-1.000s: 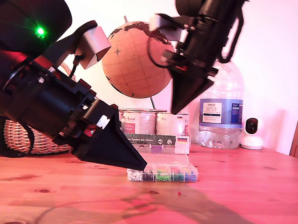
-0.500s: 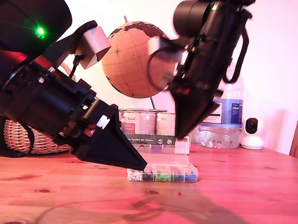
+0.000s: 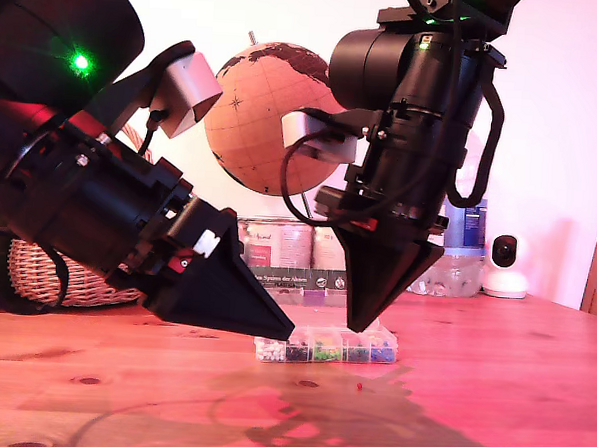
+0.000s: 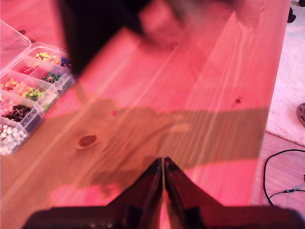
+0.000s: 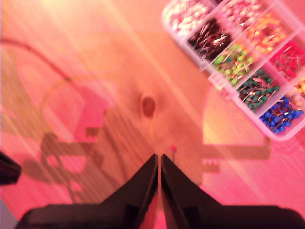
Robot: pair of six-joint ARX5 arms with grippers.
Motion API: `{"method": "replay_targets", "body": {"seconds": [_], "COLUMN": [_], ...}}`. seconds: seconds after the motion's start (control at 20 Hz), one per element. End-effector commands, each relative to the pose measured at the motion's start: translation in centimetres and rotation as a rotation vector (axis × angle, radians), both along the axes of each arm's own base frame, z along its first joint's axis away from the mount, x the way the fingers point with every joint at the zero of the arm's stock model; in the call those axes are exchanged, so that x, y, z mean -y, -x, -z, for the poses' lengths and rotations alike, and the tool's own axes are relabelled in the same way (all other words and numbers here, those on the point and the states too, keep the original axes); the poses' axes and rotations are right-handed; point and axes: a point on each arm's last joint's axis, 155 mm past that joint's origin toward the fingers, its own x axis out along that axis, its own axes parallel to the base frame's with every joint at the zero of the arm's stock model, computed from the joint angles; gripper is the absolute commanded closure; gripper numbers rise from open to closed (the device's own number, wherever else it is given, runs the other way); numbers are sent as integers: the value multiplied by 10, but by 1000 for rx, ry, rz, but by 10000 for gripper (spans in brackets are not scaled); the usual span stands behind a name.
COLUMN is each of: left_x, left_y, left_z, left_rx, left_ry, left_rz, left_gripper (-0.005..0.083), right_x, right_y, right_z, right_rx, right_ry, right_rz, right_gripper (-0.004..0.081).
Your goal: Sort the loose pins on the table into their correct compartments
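Table [image 5: 71, 57], pin [image 5: 172, 148] beside second claw [image 5: 158, 160]

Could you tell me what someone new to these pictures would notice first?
Two big black arms fill the exterior view: my first gripper slants in from that view's left, and my second gripper points down over the clear pin box. Both have their fingers closed. One tiny red pin lies loose on the wooden table just in front of the box.
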Motion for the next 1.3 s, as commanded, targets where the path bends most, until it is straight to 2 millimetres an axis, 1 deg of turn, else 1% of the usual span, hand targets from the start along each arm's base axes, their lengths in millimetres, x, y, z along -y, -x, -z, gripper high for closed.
{"method": "replay_targets", "body": {"seconds": [0.0,0.1,0.15,0.4,0.55,0.75,0.95,1.05,1.15,1.25], "left_x": [1,1,1,1,1,1,1,1,0,0], "left_y": [2,2,2,2,2,2,2,2,2,3], "left_z": [5,5,5,5,5,5,5,5,6,7], "left_rx": [-5,-4,-4,-4,-4,-4,-5,-6,-9,-14], "left_ry": [-7,-8,-7,-7,-7,-7,-7,-9,-12,-17], "left_rz": [6,7,7,7,7,7,7,7,7,7], "left_gripper": [797,797,797,797,797,797,797,797,797,797], "right_x": [-1,-1,-1,6,7,10,10,10,11,13], "right_y": [4,7,6,0,1,4,5,2,0,-2], "right_z": [5,5,5,6,8,11,14,14,14,18], "right_rx": [-18,-27,-25,3,-10,-50,-69,-61,-51,-49], "right_ry": [5,8,9,46,45,46,43,37,44,60], "right_rz": [6,17,18,43,71,158,209,230,235,238], "right_gripper": [759,695,680,675,641,641,640,638,613,605]}}
